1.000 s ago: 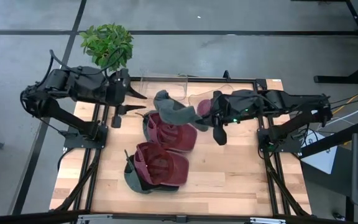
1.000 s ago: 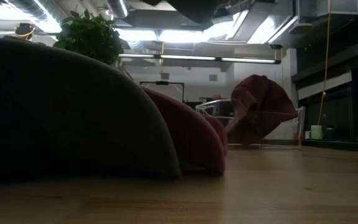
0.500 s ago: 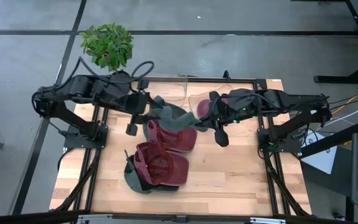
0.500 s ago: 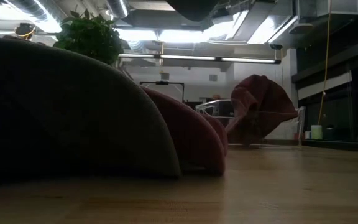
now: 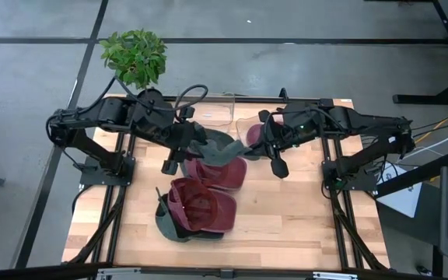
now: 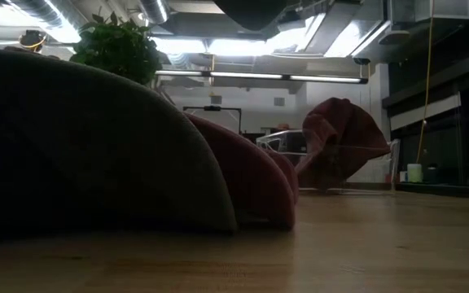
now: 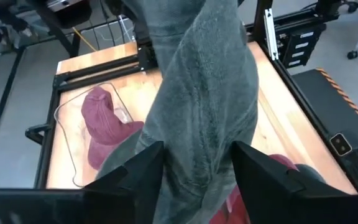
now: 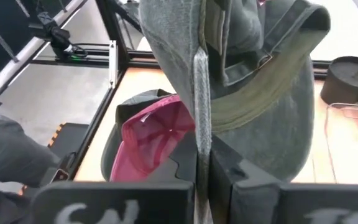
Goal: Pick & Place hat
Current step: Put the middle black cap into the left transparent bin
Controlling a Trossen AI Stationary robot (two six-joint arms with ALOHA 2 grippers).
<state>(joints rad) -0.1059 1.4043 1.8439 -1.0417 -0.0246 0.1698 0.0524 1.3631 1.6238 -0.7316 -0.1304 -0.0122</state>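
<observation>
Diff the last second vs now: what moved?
The left gripper swung in from the table's back-left edge to the grey hat, its fingers now either side of the fabric. The right gripper stayed shut on the grey hat. The hats on the table and the plant stayed put.

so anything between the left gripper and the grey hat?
Nothing visible. The left gripper has its fingers on either side of the grey hat, which the right gripper holds up, shut on its edge.
</observation>
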